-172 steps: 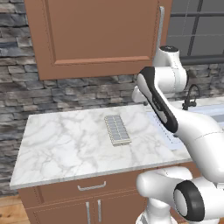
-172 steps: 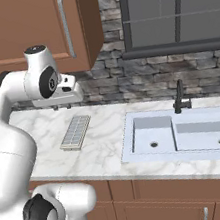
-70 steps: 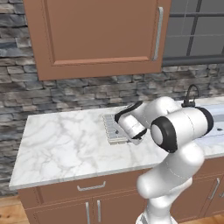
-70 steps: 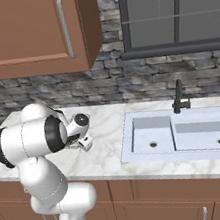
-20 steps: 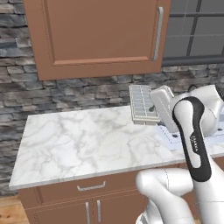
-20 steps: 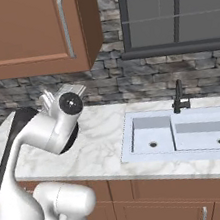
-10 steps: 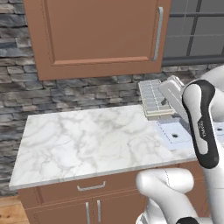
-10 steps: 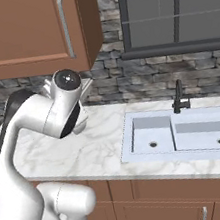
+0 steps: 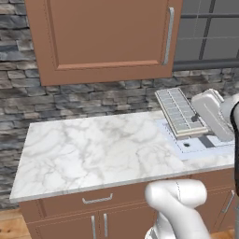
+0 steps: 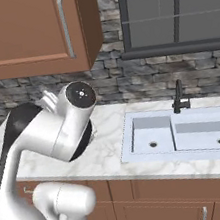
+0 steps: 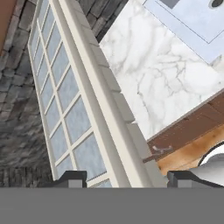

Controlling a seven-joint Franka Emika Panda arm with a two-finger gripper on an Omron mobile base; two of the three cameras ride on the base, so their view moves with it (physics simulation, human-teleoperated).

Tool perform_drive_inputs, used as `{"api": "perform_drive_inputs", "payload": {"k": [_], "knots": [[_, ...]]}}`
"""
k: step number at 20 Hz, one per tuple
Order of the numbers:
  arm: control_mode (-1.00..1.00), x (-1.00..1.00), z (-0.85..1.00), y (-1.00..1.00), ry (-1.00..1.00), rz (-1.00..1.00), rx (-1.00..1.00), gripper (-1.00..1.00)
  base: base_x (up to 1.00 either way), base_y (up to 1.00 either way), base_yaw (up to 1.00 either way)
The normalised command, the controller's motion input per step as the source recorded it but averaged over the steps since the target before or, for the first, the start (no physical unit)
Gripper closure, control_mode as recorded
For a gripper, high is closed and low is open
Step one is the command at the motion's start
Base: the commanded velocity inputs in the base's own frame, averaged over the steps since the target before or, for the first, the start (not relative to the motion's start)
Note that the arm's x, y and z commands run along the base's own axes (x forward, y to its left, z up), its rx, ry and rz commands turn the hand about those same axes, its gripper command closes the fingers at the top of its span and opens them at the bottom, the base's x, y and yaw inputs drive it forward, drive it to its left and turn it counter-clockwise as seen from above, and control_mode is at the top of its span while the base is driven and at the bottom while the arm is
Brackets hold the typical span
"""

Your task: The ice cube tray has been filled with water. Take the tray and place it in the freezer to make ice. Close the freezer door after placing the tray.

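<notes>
The hand (image 11: 124, 177) grasps the ice cube tray (image 9: 179, 112) by one long edge, tilted in the air above the table (image 9: 98, 149), so levelling it during the carry would likely keep water in

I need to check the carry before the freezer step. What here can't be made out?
- Gripper: in the hand view only the fingertips clear the bottom edge, so contact with the ice cube tray is hidden.
- Water in the cells: too small in the left base view.
- Right base view: the arm covers the tray.
</notes>
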Motion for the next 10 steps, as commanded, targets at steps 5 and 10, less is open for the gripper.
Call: {"api": "perform_drive_inputs", "payload": {"k": [5, 10], "knots": [[-1.0, -0.98, 0.0, -0.16, -0.17, 0.11, 0.01, 1.0, 0.0, 0.0, 0.0], [-1.0, -1.0, 0.02, 0.0, -0.18, 0.14, 0.0, 1.0, 0.0, 0.0, 0.0]]}}
